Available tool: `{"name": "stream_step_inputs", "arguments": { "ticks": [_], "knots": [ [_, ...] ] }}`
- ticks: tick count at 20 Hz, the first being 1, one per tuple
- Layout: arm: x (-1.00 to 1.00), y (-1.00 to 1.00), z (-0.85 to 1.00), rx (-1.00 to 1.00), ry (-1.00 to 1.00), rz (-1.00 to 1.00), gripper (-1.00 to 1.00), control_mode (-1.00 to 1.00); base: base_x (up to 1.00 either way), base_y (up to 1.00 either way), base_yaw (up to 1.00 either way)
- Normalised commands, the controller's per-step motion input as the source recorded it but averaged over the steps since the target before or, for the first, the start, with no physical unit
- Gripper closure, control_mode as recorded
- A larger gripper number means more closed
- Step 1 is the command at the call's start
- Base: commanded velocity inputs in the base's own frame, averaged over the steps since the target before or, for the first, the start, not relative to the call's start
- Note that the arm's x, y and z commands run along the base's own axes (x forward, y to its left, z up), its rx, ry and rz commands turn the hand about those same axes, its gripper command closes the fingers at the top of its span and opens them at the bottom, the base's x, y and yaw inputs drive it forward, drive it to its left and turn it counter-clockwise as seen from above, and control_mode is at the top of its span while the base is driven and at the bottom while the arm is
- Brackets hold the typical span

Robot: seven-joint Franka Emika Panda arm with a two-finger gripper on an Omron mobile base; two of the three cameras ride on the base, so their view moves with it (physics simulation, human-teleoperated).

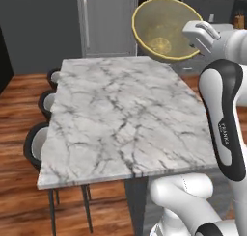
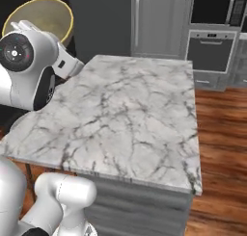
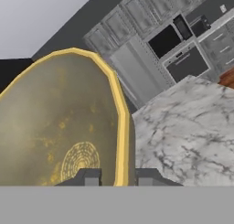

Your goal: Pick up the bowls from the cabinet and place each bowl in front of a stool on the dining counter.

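A mustard-yellow bowl (image 1: 161, 30) hangs tilted in the air above the far right corner of the dining counter (image 1: 120, 119), its hollow turned toward the base. My gripper (image 1: 192, 46) is shut on the bowl's rim. In the hand view the yellow rim (image 3: 119, 127) runs down between the two fingertips (image 3: 91, 177). From the right base view the bowl (image 2: 41, 16) shows above the hand, left of the white marble slab (image 2: 135, 119). Three dark stools (image 1: 36, 143) line the counter's left side. The cabinet is in view at the back.
A tall grey fridge (image 1: 106, 20) stands behind the counter's far end. A built-in oven (image 2: 212, 47) and grey drawers lie at the back right. Wooden floor (image 2: 222, 134) surrounds the counter. My own arm (image 1: 224, 119) rises by the counter's right edge.
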Motion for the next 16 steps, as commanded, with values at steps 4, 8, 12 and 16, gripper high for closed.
{"name": "stream_step_inputs", "arguments": {
  "ticks": [4,8,12,16],
  "knots": [
    [0.0,0.0,0.0,0.0,0.0,0.0,1.0,1.0,0.0,1.0,-0.3],
    [0.0,0.0,0.0,0.0,0.0,0.0,1.0,1.0,-0.03,1.0,-0.27],
    [0.0,0.0,0.0,0.0,0.0,0.0,1.0,1.0,-0.26,1.0,-0.23],
    [0.0,0.0,0.0,0.0,0.0,0.0,1.0,1.0,-0.36,1.0,-0.2]
  ]
}}
